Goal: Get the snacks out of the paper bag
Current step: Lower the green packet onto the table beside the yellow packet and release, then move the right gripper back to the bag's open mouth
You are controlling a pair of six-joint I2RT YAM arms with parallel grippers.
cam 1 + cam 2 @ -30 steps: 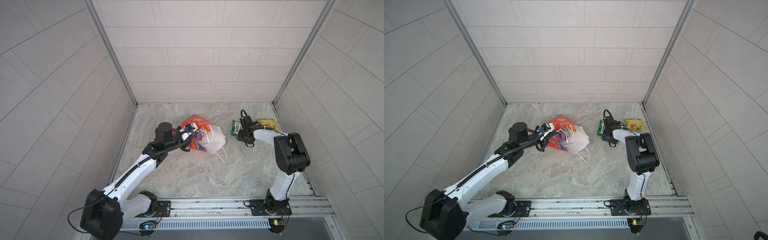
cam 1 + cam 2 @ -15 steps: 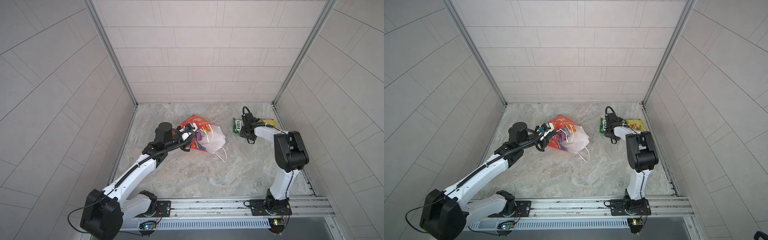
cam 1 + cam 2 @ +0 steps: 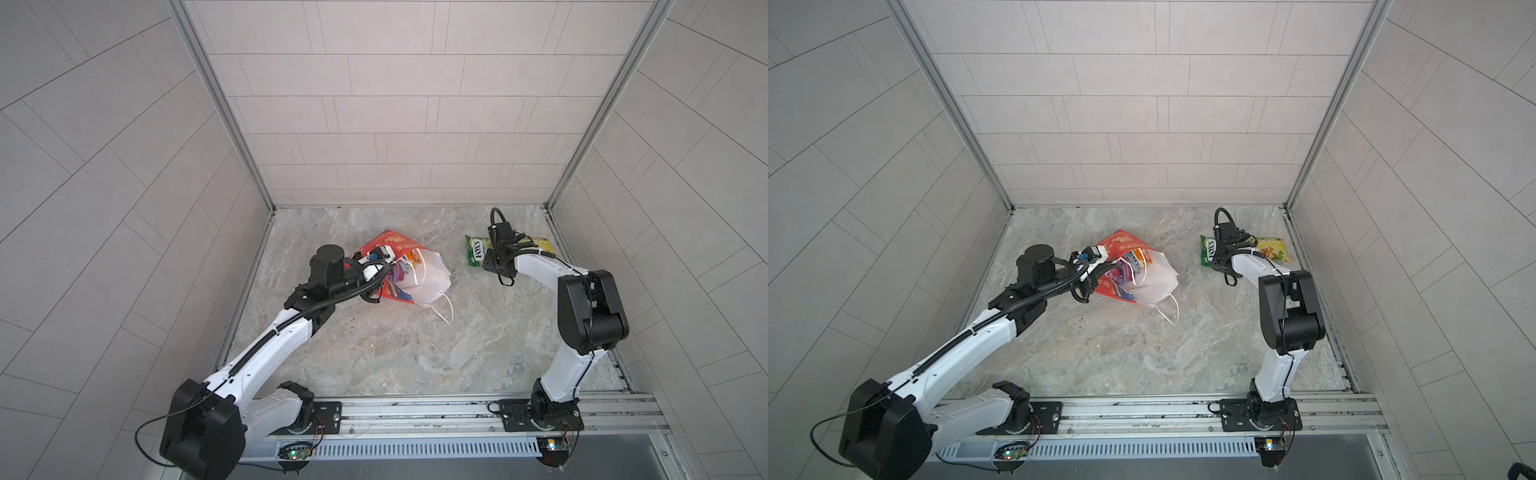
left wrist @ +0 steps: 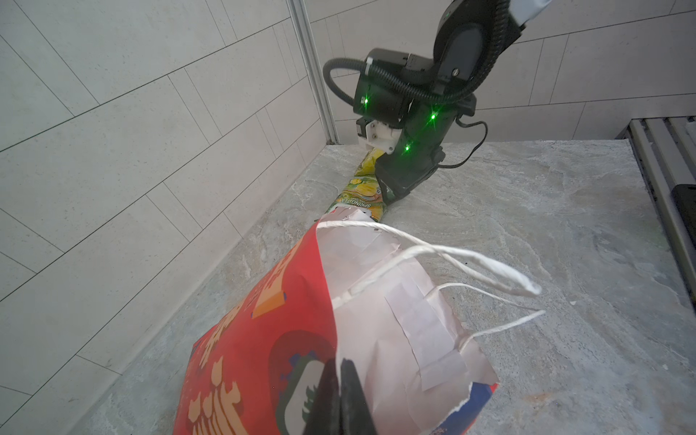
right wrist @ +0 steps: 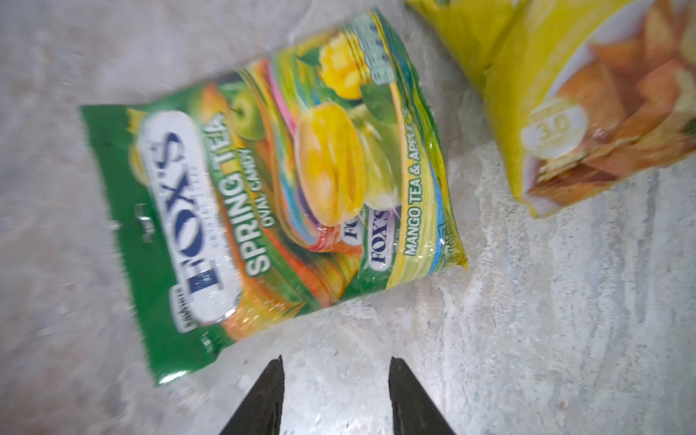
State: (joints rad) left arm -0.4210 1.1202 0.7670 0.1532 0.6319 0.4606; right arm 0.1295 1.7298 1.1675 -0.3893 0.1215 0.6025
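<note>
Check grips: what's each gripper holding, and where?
Left gripper pinches the bag by the rim of its mouth. Right gripper is open, holding nothing.

You have a grey, marble-patterned stone tabletop (image 3: 395, 357) in front of you. Left of its middle, toward the far side, a red paper gift bag with a white interior (image 3: 430, 276) lies tipped on its side with its mouth facing right. One white cord handle (image 3: 448, 309) trails on the surface on the near side. At the far right a green glossy FOX'S candy packet (image 3: 475, 250) lies flat, with a yellow glossy snack packet (image 3: 540, 244) just to its right, close to the table's right edge.
</note>
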